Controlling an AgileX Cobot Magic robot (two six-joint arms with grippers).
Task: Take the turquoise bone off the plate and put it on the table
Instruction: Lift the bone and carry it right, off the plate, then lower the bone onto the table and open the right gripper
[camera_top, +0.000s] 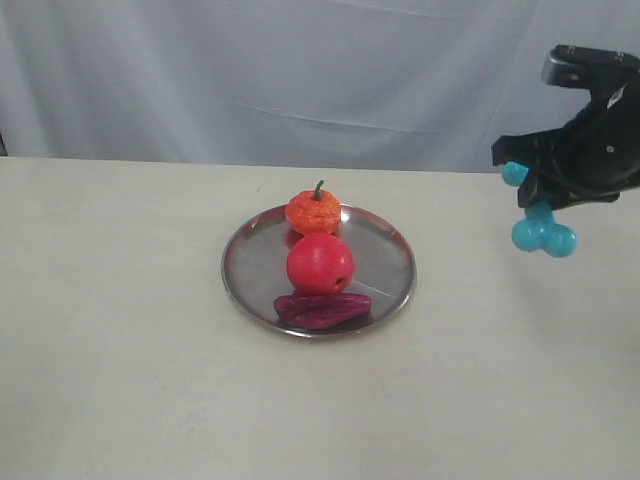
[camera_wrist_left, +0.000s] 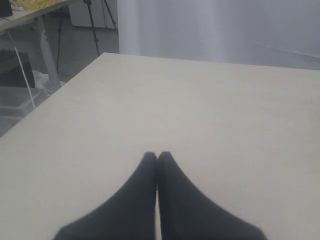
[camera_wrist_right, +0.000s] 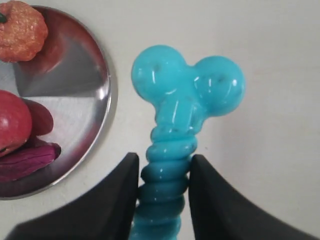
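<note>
My right gripper hangs above the table to the right of the plate, shut on the ribbed shaft of the turquoise bone. One knobbed end of the bone points down, clear of the tabletop. In the right wrist view the gripper pinches the bone at mid-shaft, with the plate off to one side. My left gripper is shut with nothing in it, well above bare table; it does not show in the exterior view.
On the plate sit an orange pumpkin-like toy, a red apple and a dark purple vegetable. A grey curtain hangs behind the table. In the left wrist view the table's edge borders floor and furniture legs.
</note>
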